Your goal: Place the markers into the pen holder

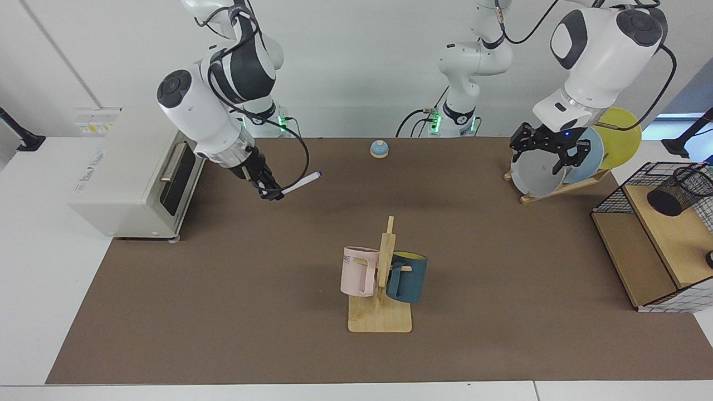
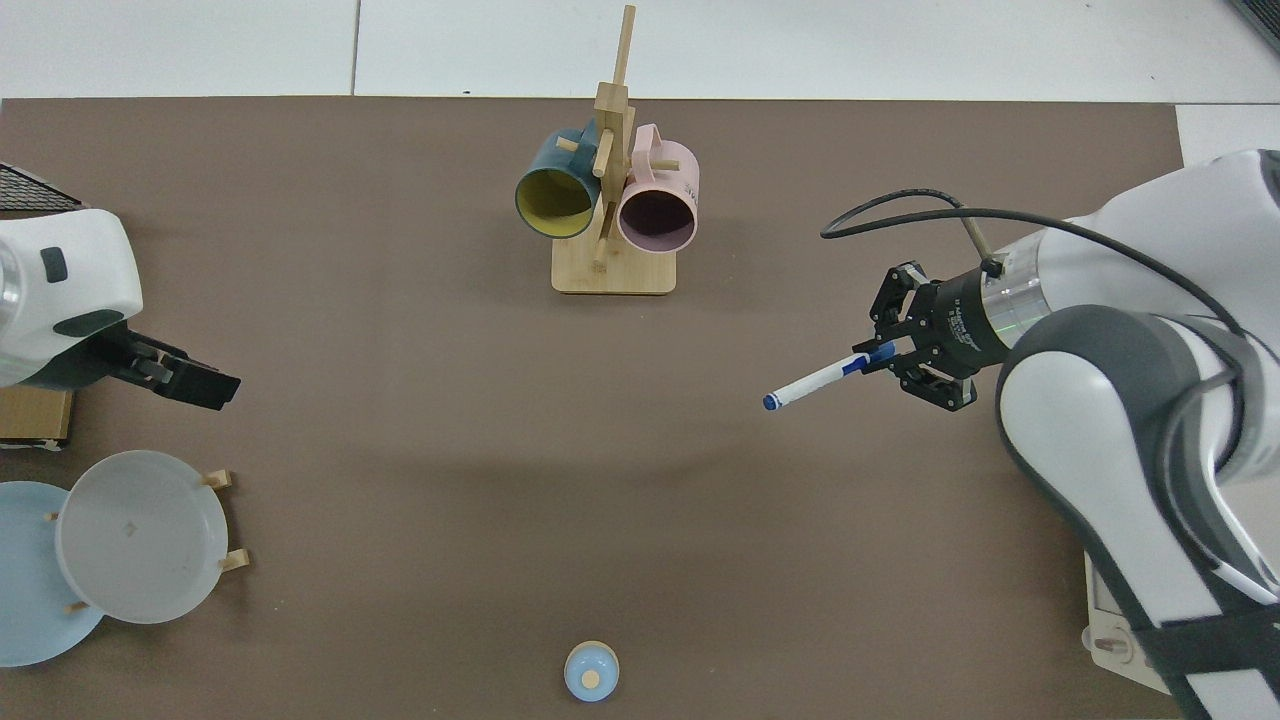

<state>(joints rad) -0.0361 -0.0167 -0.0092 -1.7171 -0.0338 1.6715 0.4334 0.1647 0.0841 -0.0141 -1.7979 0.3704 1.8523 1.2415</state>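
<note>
A count of what stands on and around the brown worktop.

Two robot arms: the right hand carries the one marker, the left hand waits by the plates. Two mugs, pink and teal, hang on one wooden mug tree. Three plates, grey, light blue and yellow, lean in one rack. One bell, one toaster oven, one pen holder in one wire basket.
</note>
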